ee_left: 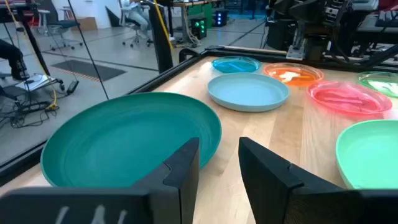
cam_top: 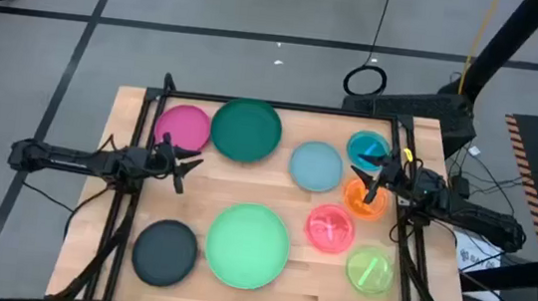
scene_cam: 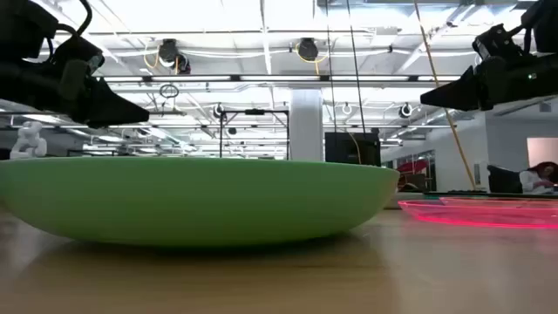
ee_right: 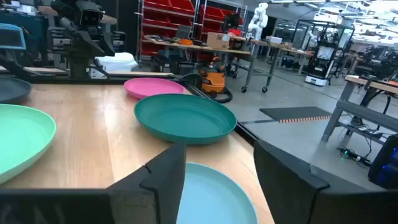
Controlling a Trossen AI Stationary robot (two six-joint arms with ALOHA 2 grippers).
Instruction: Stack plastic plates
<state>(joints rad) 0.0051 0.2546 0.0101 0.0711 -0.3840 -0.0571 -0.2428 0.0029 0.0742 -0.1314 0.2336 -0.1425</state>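
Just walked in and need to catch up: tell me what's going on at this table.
Two robot arms are set to stack plastic plates, but nothing is stacked yet: nine plates lie singly on the table. The left pincer is open and empty, hovering by the magenta plate and dark green plate. The right pincer is open too, above the teal plate and orange plate. Neither holds anything.

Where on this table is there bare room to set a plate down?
Bare wood lies between the dark green plate and the light green plate, and beside the black plate. The right side is crowded: teal plate, orange plate, pink plate.
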